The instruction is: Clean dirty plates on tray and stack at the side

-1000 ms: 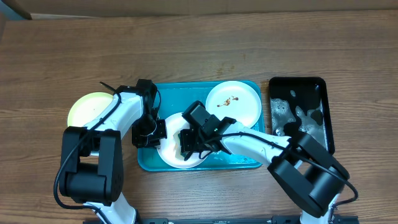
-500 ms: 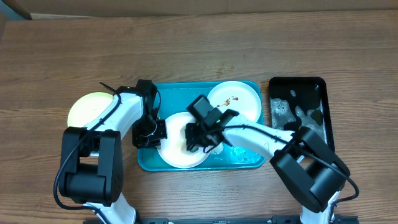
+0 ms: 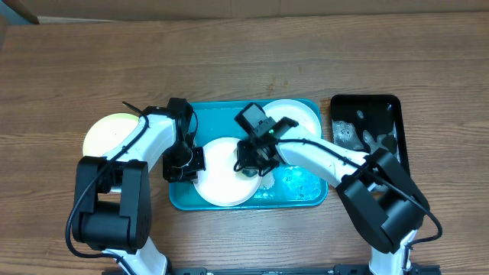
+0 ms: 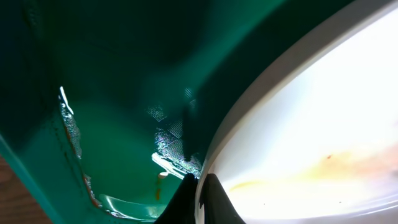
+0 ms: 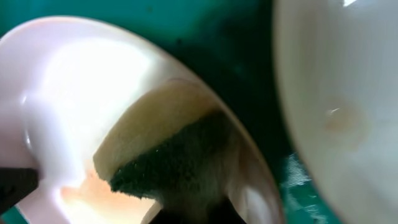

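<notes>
The turquoise tray (image 3: pixel 294 185) lies at the table's middle. A white plate (image 3: pixel 218 176) sits in its front left part. My left gripper (image 3: pixel 191 162) is shut on that plate's left rim; in the left wrist view the jaws (image 4: pixel 200 198) pinch the rim of the plate (image 4: pixel 311 124). My right gripper (image 3: pixel 254 160) is shut on a green-and-yellow sponge (image 5: pixel 180 165) pressed on the plate's right side (image 5: pixel 74 93). A second white plate (image 3: pixel 302 118) lies at the tray's back right, partly under my right arm. A pale yellow-green plate (image 3: pixel 107 134) rests on the table left of the tray.
A glossy black tray (image 3: pixel 367 141) holding water and foam stands right of the turquoise tray. The turquoise tray's floor is wet near its front right. The tray's raised rim (image 4: pixel 112 205) is close beside my left gripper.
My right gripper has slid the sponge from the plate's middle toward its back right edge. The arm now covers more of the back-right plate. My left gripper has not moved.
</notes>
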Motion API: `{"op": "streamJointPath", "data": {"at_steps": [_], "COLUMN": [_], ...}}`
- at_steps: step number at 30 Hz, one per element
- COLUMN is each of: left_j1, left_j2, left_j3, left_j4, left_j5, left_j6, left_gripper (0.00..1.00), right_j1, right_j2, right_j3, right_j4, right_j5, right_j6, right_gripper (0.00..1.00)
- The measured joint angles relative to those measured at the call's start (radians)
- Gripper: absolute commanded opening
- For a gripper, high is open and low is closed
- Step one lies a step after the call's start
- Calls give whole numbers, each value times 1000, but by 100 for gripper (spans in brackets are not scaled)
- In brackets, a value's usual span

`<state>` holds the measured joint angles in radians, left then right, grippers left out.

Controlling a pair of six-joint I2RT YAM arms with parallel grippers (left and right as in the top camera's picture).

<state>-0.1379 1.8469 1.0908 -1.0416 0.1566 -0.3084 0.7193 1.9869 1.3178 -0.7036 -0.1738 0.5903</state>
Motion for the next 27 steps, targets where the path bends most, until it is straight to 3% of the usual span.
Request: {"op": "streamJointPath", "data": {"at_steps": [8, 13, 21, 27], "left_j1": [0, 0, 0, 0], "left_j2": [-1, -2, -9, -73], "left_j3": [-2, -2, -5, -6], "left_j4": [2, 2, 10, 16], "left_j5": [1, 1, -1, -37], "left_j6": [0, 0, -1, -4], "left_gripper": [4, 4, 4, 4], "right_j1": [-18, -26, -35, -145], "right_j2": [-30, -127, -195, -195], "right_j3": [164, 169, 176, 176], "right_j4": [-121, -163, -402, -510], "right_j5": [93, 153, 354, 421], "right_j6": [-52, -60, -50, -13], "right_gripper": [4, 4, 4, 4]}}
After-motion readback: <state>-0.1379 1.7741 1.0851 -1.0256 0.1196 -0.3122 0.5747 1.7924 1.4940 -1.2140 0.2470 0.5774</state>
